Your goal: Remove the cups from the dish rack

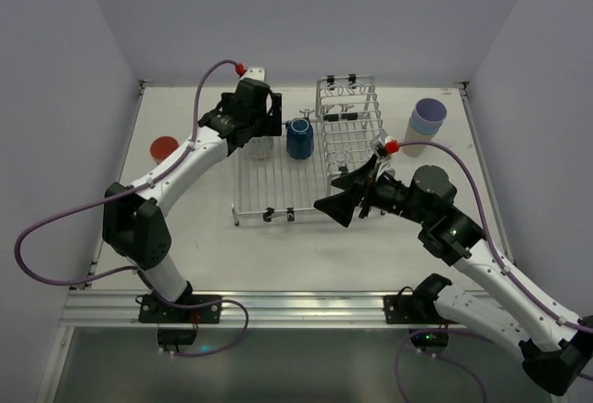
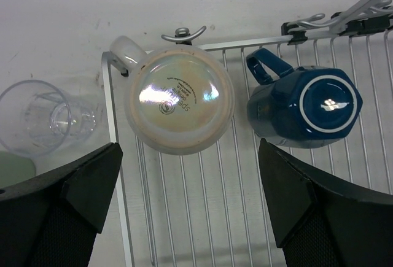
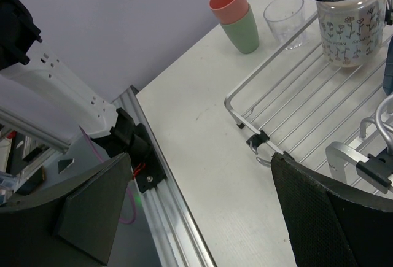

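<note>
Left wrist: L claw (image 2: 189, 178) wide open, empty, over cream mug (image 2: 179, 100).

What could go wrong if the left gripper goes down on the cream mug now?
The dark blue mug sits close beside the cream mug, so one finger of the open left gripper may bump it. The clear cup stands just outside the dish rack rim and could be knocked over by the other finger.

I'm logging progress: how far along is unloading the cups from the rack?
Done: a cup stack right of the dish rack, a pink-on-green stack and a clear cup on the table. In hand: nothing; the left gripper hangs open above the cream mug. Left: that mug and the dark blue mug.
</note>
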